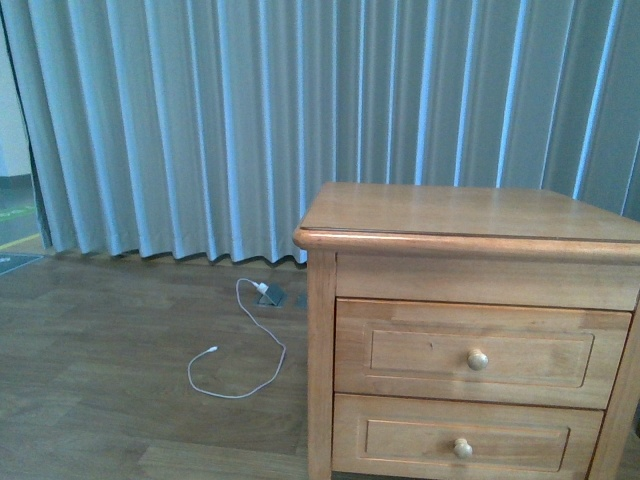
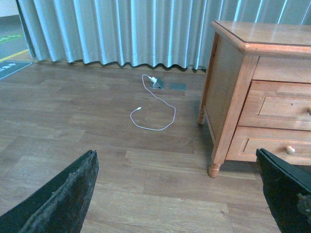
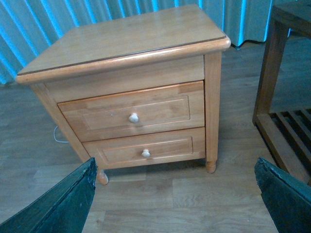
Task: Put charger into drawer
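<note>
I can see the charger from here, a white block plugged into the floor socket: the top of the nightstand point(image 1: 470, 212) is bare, and the only lead about is a thin white cable point(image 1: 284, 352) looped on the floor point(image 1: 120, 400) near the curtain point(image 1: 200, 120), which is all white and runs from the charger. The drawer point(image 1: 400, 350), the taller upper one, is fully shut, its front flush with the frame, and the lower drawer point(image 1: 400, 440) under it is shut as well. The left gripper point(image 2: 175, 160) hangs low over the floorboards to the side of the nightstand with its fingers spread wide and nothing between them. The right gripper point(image 3: 175, 162) faces the drawer fronts, gaping just as wide and just as empty. I judge the drawer has to come first. Its one handhold is the round pale knob point(image 1: 478, 360), which looks smooth and hard, so a pinch would need to close squarely behind its bulge and pull straight out or it may slide off. As for the charger, I would expect a light, rigid plastic block best gripped across its flat sides, with a limp cable trailing that could catch on the drawer's edge.
</note>
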Robot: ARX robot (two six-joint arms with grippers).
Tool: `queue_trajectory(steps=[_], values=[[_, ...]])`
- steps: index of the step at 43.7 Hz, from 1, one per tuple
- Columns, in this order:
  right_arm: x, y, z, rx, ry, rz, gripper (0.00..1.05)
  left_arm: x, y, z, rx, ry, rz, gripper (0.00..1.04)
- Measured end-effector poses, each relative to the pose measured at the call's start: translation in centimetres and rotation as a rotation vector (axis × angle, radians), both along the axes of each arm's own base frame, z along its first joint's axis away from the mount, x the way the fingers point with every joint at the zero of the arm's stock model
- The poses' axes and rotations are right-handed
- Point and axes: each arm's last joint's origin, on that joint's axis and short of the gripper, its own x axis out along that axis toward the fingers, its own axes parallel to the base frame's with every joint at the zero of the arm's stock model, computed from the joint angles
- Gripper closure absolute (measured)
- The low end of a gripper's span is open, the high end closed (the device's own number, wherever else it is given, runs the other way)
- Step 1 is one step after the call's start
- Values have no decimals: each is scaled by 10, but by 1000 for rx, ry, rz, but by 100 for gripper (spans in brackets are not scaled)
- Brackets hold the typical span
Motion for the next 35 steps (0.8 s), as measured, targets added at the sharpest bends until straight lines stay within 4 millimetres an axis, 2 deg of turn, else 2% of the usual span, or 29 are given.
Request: queue_trajectory(steps=[2,6,14,17,22,35], values=[[0,0,-1,-16,-21,20,11,0,0,0,0,0,1,6],[-2,2,-8,-101,-121,42,25,0,0,0,0,0,0,6],[-8,11,-28,-162,-133,53,66,0,0,0,0,0,0,6],[-10,14,-32,-167,-131,37,76,0,0,0,0,0,1,6],[-13,23,-38,-172,-141,63,103,0,0,0,0,0,0,6],[-18,23,-48,-175,-141,59,103,0,0,0,0,0,1,6]])
